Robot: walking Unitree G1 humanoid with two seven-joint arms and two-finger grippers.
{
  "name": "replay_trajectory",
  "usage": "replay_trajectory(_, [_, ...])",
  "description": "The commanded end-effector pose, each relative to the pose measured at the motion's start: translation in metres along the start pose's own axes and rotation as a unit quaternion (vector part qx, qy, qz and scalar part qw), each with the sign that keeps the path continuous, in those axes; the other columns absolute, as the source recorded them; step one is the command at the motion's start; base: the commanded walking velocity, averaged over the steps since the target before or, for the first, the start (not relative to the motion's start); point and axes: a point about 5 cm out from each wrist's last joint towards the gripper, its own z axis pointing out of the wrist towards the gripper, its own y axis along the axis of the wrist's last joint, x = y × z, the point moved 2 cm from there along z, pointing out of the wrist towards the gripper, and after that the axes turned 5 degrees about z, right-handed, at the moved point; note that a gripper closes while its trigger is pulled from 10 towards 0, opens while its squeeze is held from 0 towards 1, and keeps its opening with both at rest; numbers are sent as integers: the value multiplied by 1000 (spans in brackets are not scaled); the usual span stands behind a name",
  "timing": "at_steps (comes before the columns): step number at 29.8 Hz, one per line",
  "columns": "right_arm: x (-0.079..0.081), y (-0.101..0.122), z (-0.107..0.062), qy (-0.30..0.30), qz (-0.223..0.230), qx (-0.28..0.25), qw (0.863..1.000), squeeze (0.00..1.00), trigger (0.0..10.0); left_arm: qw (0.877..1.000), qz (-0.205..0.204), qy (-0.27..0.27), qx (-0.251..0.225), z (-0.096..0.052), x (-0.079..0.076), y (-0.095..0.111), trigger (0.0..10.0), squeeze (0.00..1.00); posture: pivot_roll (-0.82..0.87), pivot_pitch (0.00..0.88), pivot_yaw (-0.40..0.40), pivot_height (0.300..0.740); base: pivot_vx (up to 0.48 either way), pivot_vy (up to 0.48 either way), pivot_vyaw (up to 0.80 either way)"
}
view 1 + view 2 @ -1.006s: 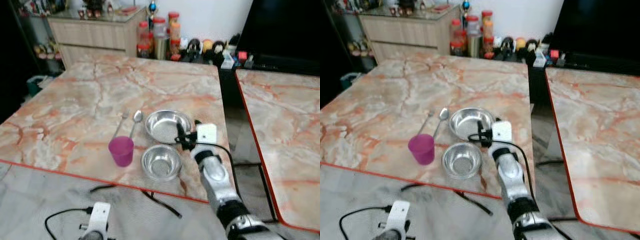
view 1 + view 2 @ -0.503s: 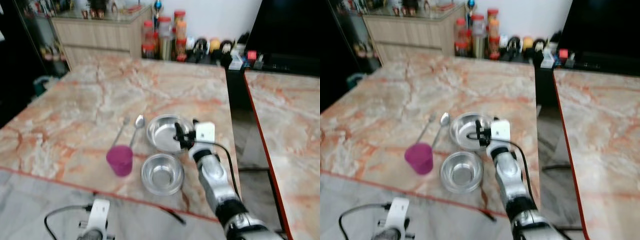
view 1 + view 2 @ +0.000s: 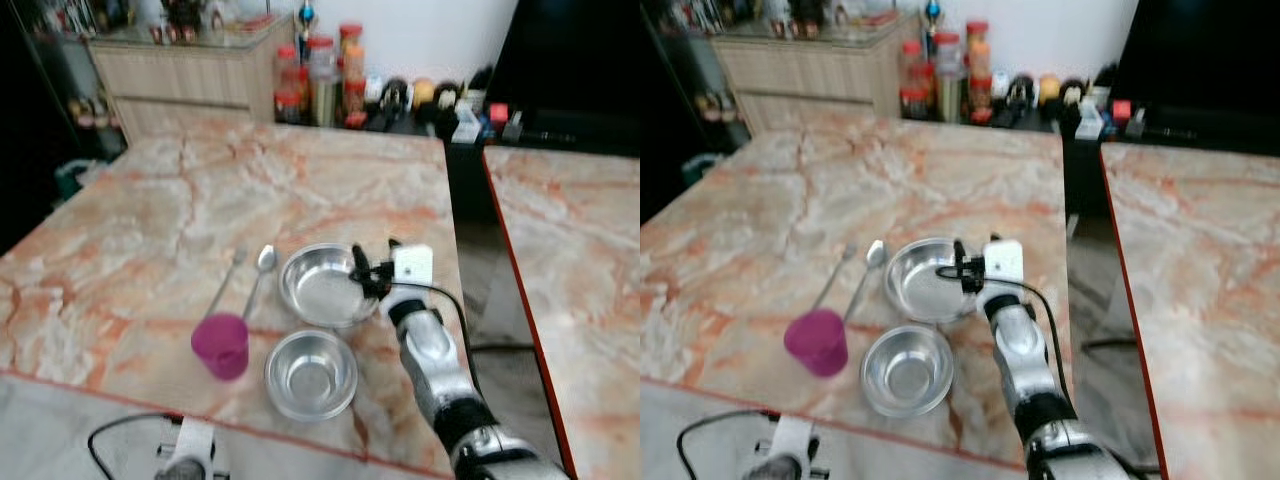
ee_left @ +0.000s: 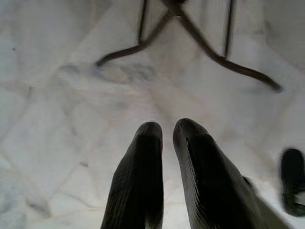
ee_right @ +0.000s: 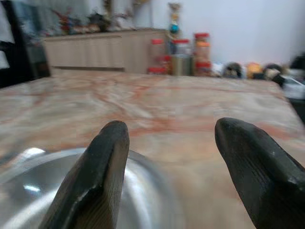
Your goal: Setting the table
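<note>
On the marble table (image 3: 180, 200) lie a wide steel bowl (image 3: 318, 287), a smaller steel bowl (image 3: 311, 375) in front of it, a purple cup (image 3: 221, 346), a spoon (image 3: 262, 270) and a fork (image 3: 228, 281). My right gripper (image 3: 372, 268) is at the wide bowl's right rim, open. In the right wrist view its fingers (image 5: 102, 162) stand wide apart over that bowl's rim (image 5: 143, 164). My left gripper (image 4: 167, 131) hangs high over the floor, its fingers together and holding nothing.
A second marble table (image 3: 580, 260) stands to the right across a narrow gap. Jars (image 3: 320, 75) and small items line the far edge beside a wooden cabinet (image 3: 190, 70). Metal table legs stand on the floor under the near edge.
The whole picture has shifted as the camera moved. My right gripper stays at the wide bowl's right rim, and the tableware keeps its places.
</note>
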Motion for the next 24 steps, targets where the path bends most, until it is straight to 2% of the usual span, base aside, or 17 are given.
replay_trajectory(1, [2,2,2,-5,16,-2,1000,0,10000,1000,4,1,6,0,2,-3,10000,0,59,0,-2,740,0,0,0])
replay_trajectory(3, [2,3,3,-6,23,-2,1000,0,10000,1000,5,1,6,0,2,-2,10000,0,59,0,-2,740,0,0,0])
replay_trajectory(4, [3,4,4,-6,43,-4,999,1000,10000,1000,6,0,5,0,2,-2,10000,0,61,0,-3,740,0,0,0])
replay_trajectory(8, [2,6,7,-23,78,0,997,1000,10000,1000,7,1,6,0,3,-2,10000,0,64,0,-4,740,0,0,0])
replay_trajectory(9, [2,4,8,-27,99,8,995,459,10000,1000,6,1,6,0,3,-3,10000,0,65,0,-5,740,0,0,0])
replay_trajectory(10, [2,4,8,-28,104,10,994,459,10000,1000,6,1,6,0,2,-3,10000,0,65,0,-5,740,0,0,0])
replay_trajectory(11, [2,4,9,-29,107,12,994,0,10000,1000,6,1,7,0,3,-3,10000,0,65,0,-4,740,0,0,0])
replay_trajectory(15, [1,1,10,-35,114,31,992,0,10000,1000,4,0,9,-1,2,-5,10000,0,67,0,-5,740,0,0,0])
replay_trajectory(17, [-4,0,13,-59,125,52,989,0,10000,1000,3,0,10,-1,2,-6,10000,0,66,0,-3,740,0,0,0])
replay_trajectory(19, [-4,1,15,-63,150,58,985,0,10000,1000,3,1,11,-1,3,-6,10000,0,68,0,-2,740,0,0,0])
replay_trajectory(21, [-5,-2,17,-70,130,78,986,0,10000,1000,3,2,12,-1,3,-7,10000,0,67,0,-1,740,0,0,0])
replay_trajectory(24, [-3,-6,19,-73,137,113,981,0,10000,1000,2,4,11,-1,5,-6,10000,0,69,0,-1,740,0,0,0])
